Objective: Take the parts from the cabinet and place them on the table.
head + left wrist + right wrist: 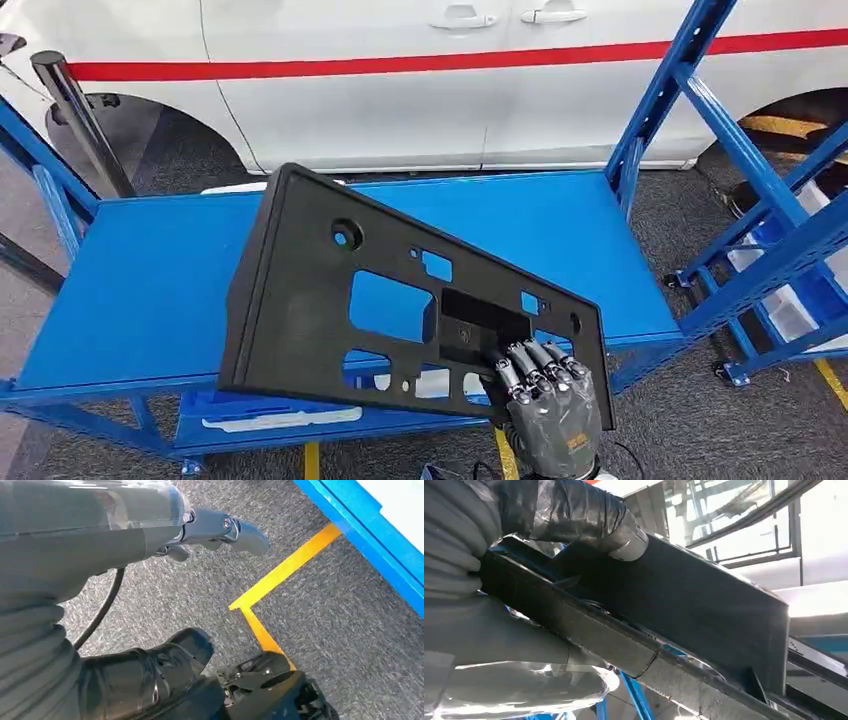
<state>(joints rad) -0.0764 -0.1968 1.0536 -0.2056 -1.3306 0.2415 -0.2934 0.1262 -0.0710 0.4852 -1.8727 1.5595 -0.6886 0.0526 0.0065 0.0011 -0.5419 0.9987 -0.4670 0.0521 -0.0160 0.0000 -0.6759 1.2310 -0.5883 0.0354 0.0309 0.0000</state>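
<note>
The right hand [548,395] grips the black part [400,300] by its edge above the blue bench [140,290]; lower it flat, then let go slowly.

The right hand [548,405] is raised at the lower centre-right of the head view, fingers curled over a gripped edge. The left hand [220,530] is hung downward, nothing held.

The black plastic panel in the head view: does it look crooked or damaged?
Crooked, yes: the black panel hangs tilted over the blue table, gripped only at its lower edge by the right hand. No damage shows.
</note>
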